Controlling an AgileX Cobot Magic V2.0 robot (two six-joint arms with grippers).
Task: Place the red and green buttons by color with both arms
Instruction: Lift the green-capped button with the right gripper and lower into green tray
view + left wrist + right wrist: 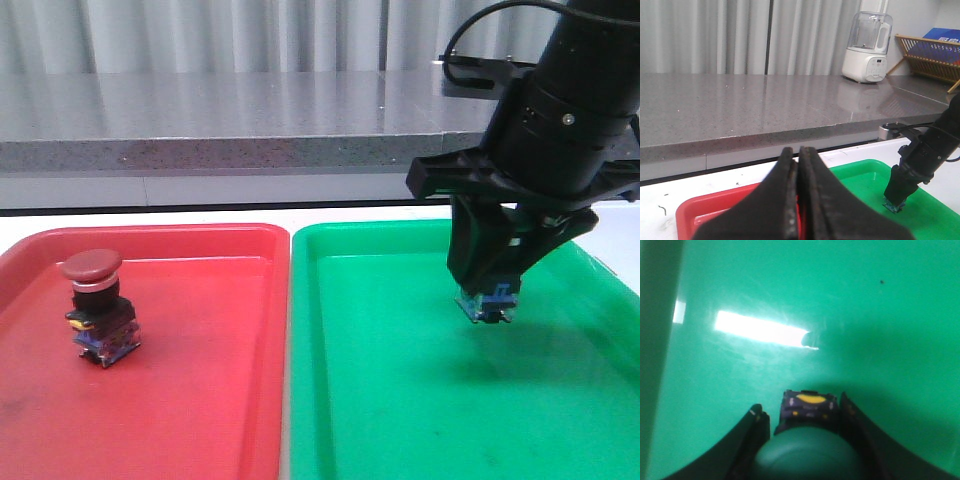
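The red button [92, 267], with a dark-red cap, stands upright in the left part of the red tray [200, 400]. My right gripper [489, 292] is shut on the green button [488, 304] and holds it just above the green tray [400, 400], its blue base pointing down. In the right wrist view the green cap [807, 452] sits between the fingers of the right gripper [800, 404]. My left gripper [799, 151] is shut and empty, raised over the near side of the red tray [692, 215]. It is out of the front view.
The two trays lie side by side on a white table [150, 222]. A grey counter [200, 120] runs behind it, with a white blender [867, 47] and a wooden dish rack [932, 55] on it.
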